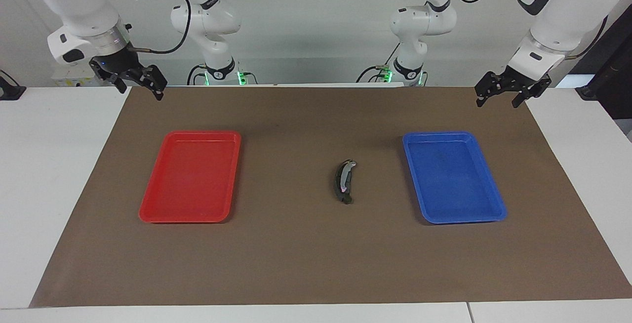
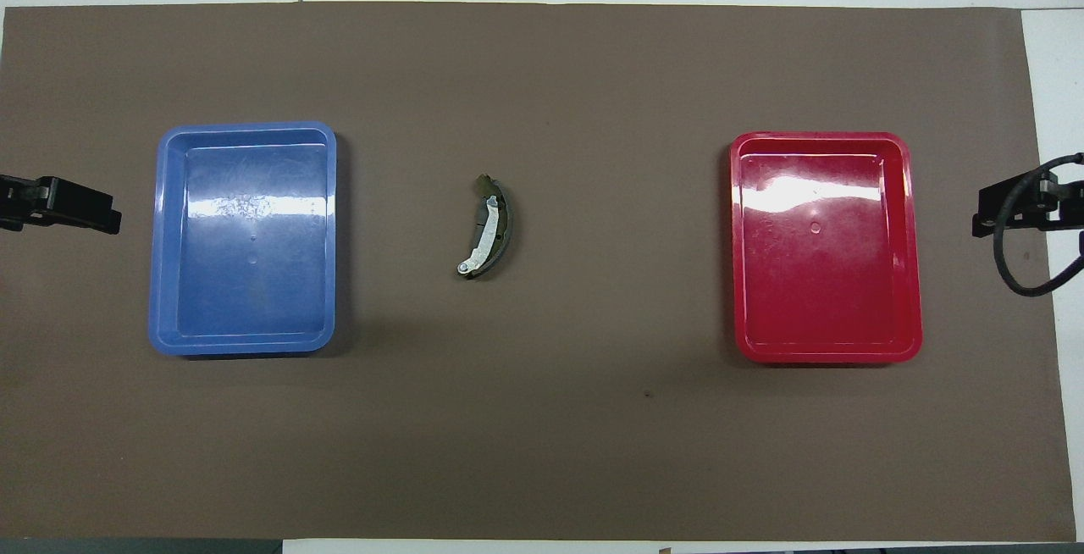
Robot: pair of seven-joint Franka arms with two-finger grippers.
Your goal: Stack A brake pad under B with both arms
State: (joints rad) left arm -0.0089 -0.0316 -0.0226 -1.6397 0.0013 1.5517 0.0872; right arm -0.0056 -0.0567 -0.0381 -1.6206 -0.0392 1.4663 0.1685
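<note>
left hand [image 1: 502, 93]: spread wide, holding nothing, over the mat's edge
right hand [image 1: 132, 80]: spread wide, holding nothing
blue tray [image 2: 174, 240]: nothing inside
red tray [image 2: 910, 240]: nothing inside
B [image 2: 489, 229]: on A brake pad [image 2: 483, 213], between trays, 3 o'clock of blue tray in overhead view

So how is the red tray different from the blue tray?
The red tray is red and lies toward the right arm's end of the table; the blue tray is blue and lies toward the left arm's end. The brake pieces lie between them, closer to the blue tray than to the red tray. Both are shallow rectangular trays with nothing inside, on the brown mat.
</note>
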